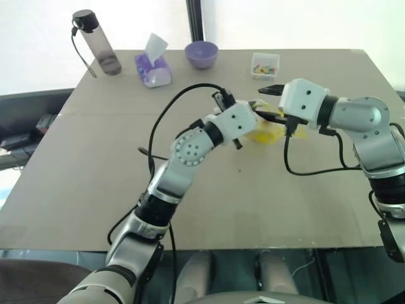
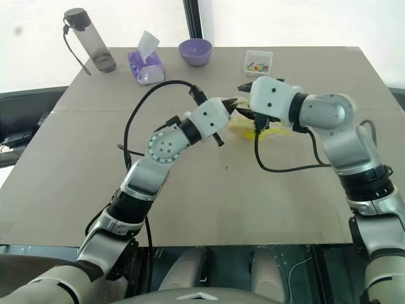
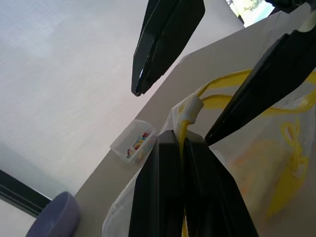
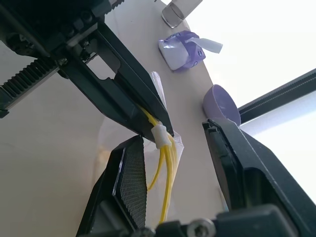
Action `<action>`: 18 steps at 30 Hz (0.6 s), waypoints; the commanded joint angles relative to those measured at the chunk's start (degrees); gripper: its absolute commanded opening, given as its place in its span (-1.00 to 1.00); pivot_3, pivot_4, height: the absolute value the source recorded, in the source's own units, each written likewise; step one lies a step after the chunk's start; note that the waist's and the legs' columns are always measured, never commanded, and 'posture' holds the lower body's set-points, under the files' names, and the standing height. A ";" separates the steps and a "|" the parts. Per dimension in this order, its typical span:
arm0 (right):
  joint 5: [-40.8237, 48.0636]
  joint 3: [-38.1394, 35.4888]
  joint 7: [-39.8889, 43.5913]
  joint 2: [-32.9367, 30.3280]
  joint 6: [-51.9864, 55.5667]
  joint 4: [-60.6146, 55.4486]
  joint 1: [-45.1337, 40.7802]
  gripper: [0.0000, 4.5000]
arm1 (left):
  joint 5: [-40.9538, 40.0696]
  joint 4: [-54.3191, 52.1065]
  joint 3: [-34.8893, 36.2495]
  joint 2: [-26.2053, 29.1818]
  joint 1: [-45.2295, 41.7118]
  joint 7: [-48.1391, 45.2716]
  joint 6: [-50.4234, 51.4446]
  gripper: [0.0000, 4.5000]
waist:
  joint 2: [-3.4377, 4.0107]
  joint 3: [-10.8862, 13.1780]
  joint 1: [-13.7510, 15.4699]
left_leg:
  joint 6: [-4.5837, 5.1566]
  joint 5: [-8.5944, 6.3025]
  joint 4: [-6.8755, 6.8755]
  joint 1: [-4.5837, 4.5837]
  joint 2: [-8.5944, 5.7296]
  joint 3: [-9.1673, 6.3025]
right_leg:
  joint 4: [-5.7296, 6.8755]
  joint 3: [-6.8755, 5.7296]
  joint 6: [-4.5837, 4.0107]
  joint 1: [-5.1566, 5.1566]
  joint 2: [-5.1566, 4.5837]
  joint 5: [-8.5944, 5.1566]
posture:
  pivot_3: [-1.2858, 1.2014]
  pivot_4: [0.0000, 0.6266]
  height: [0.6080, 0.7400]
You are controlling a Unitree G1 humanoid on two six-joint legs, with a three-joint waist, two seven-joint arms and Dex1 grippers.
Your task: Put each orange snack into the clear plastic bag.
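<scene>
The clear plastic bag (image 3: pixel 276 128) hangs just above the table (image 1: pixel 95 164) at its middle, a little right of centre. My left gripper (image 3: pixel 180 137) is shut on the bag's yellow strip, just under the white slider (image 3: pixel 190 108). My right gripper (image 4: pixel 177 148) is open, its two fingers standing on either side of that strip by the slider, one pad (image 4: pixel 131 182) close to it. A yellow-orange form, the orange snack (image 3: pixel 256 168), shows dimly through the bag's plastic. From the head, both grippers meet over the yellow bag (image 1: pixel 273 134).
Along the table's far edge stand a dark bottle (image 1: pixel 98 41), a purple tissue pack (image 1: pixel 153 69), a purple bowl (image 1: pixel 201 54) and a small clear box of colourful bits (image 1: pixel 264 64). Black cables loop from both wrists over the table.
</scene>
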 commanded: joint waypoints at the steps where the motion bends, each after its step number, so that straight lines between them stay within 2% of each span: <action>1: -0.07 -2.52 -1.16 -0.75 -2.53 -2.99 -0.31 -0.03 | -0.98 -0.93 1.09 -0.73 -1.16 0.05 -0.36 -1.00 | 0.00 0.00 -0.02 | 0.00 0.00 0.00 0.00 0.00 0.00 | 0.00 0.00 0.00 0.00 0.00 0.00 | 0.03 -0.52 1.00; 9: -0.80 -3.02 -1.42 -2.04 -3.63 -3.11 0.46 -0.03 | -0.79 -0.43 1.06 -1.25 -1.29 0.12 -0.55 -1.00 | 0.00 0.00 -0.08 | 0.00 0.00 0.00 0.00 0.00 0.01 | 0.01 0.00 0.00 0.00 0.00 0.00 | 0.03 -0.52 1.00; 13: -0.66 -3.00 -1.18 -2.30 -3.81 -3.04 0.56 -0.54 | -0.67 0.01 1.11 -1.35 -1.48 0.28 -0.59 -1.00 | 0.00 0.00 -0.06 | 0.00 0.00 0.00 0.00 0.00 0.01 | 0.01 0.00 0.00 0.00 0.00 0.00 | 0.03 -0.52 1.00; 14: -0.69 -2.94 -1.08 -2.38 -3.80 -3.01 0.57 -0.83 | -0.69 0.02 1.13 -1.37 -1.51 0.30 -0.58 -1.00 | 0.00 0.00 -0.05 | 0.00 0.00 0.00 0.00 0.00 0.00 | 0.01 0.00 0.00 0.00 0.00 0.00 | 0.03 -0.52 1.00; 18: -0.72 -2.70 -0.89 -2.59 -4.05 -2.88 0.84 -0.83 | -0.77 -0.33 1.02 -1.68 -1.47 0.29 -0.44 -1.00 | 0.00 0.00 -0.04 | 0.00 0.00 0.00 0.00 0.00 0.01 | 0.01 0.00 0.00 0.00 0.00 0.00 | 0.03 -0.52 1.00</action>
